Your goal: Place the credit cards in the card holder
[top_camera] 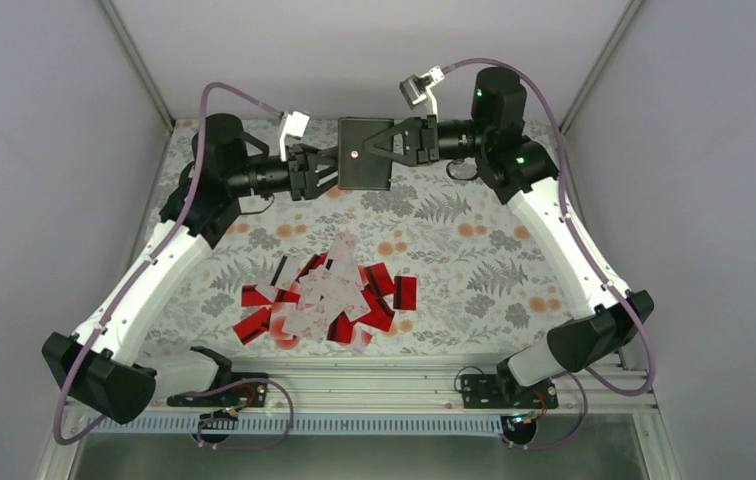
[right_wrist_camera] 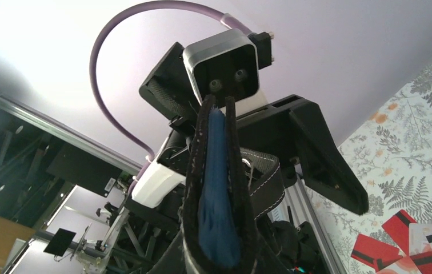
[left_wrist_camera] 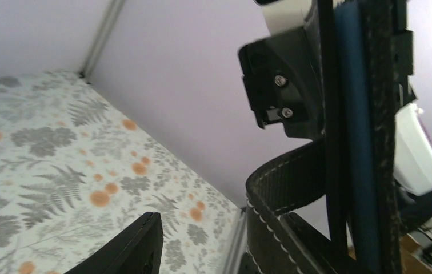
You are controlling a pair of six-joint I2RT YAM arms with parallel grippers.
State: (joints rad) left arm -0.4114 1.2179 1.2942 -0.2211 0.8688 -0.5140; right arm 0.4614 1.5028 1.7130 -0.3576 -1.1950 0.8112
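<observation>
The card holder [top_camera: 366,152], black with a blue inside, hangs in the air over the back of the table. My right gripper [top_camera: 390,146] is shut on its right edge. In the right wrist view the card holder [right_wrist_camera: 219,188] stands edge-on, its two black walls slightly parted. My left gripper [top_camera: 326,168] sits at its left edge with jaws apart. In the left wrist view the holder's stitched strap [left_wrist_camera: 285,174] curves over the right finger, and the left finger [left_wrist_camera: 139,245] stands free. The credit cards [top_camera: 324,297], red and white, lie heaped at the table's front, left of the middle.
The floral cloth [top_camera: 474,250] covers the table. Grey walls close the back and sides, with metal posts at the back corners [top_camera: 169,120]. A rail [top_camera: 374,380] with both arm bases runs along the near edge. A few red cards [right_wrist_camera: 414,240] show low in the right wrist view.
</observation>
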